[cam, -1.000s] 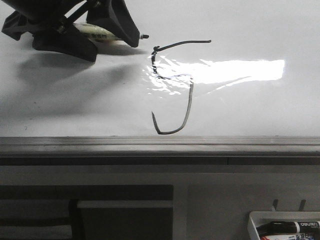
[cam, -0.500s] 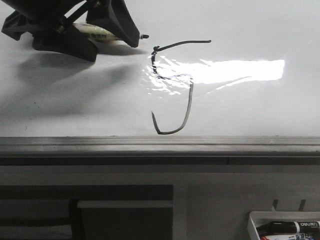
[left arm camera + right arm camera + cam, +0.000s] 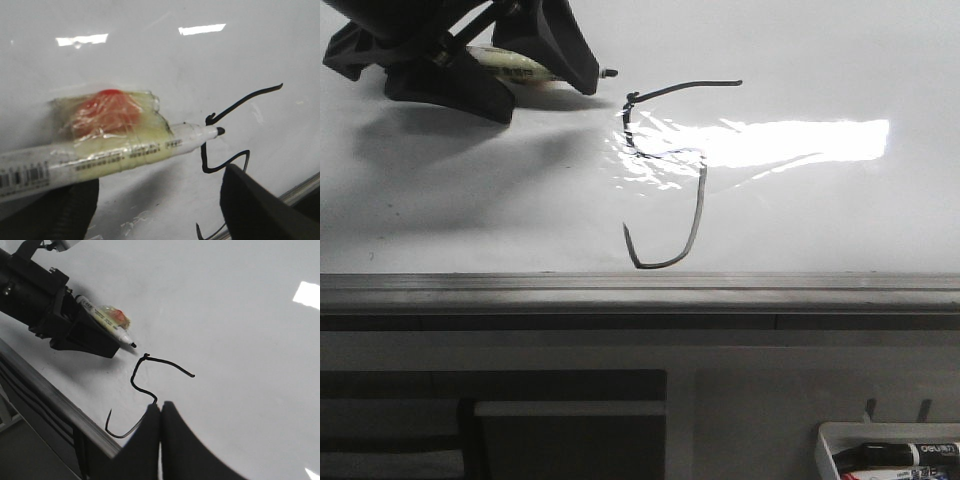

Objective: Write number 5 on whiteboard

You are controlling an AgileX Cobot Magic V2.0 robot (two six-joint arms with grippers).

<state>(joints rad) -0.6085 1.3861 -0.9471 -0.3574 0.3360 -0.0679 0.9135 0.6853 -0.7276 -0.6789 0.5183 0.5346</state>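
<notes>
Left pincer (image 3: pixel 535 68) clamped on a marker (image 3: pixel 100 152), tape-wrapped with a red blob under the tape; tip (image 3: pixel 611 73) points toward the 5 (image 3: pixel 665 170), just short of the top bar's start, tip looks lifted off the whiteboard (image 3: pixel 820 210) but cannot tell for sure. The 5 is drawn whole: slanted bar, short stroke, long hooked tail ending near the grey frame (image 3: pixel 640 290). Right pincer (image 3: pixel 160 412) fingers pressed together, holding nothing, hanging over the 5's tail. Tray (image 3: pixel 830 440) with markers below the frame
</notes>
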